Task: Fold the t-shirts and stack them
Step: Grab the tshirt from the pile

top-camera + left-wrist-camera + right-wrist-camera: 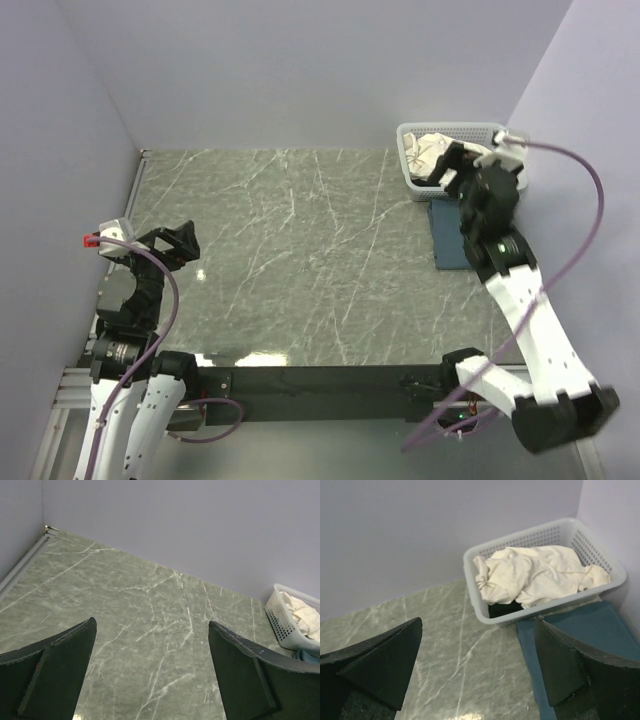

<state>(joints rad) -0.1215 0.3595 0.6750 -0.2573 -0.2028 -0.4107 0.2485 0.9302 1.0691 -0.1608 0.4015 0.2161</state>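
We note cream-white t-shirt crumpled inside basket, black t-shirt showing beneath it, slate-blue t-shirt flat, just beside basket's near side

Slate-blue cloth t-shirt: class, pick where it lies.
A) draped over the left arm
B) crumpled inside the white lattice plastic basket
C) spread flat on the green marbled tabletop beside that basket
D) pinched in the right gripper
C: the slate-blue cloth t-shirt lies flat on the green marbled tabletop just outside the white lattice plastic basket, which holds a crumpled cream-white t-shirt instead.

Left hand spread, cream t-shirt in basket
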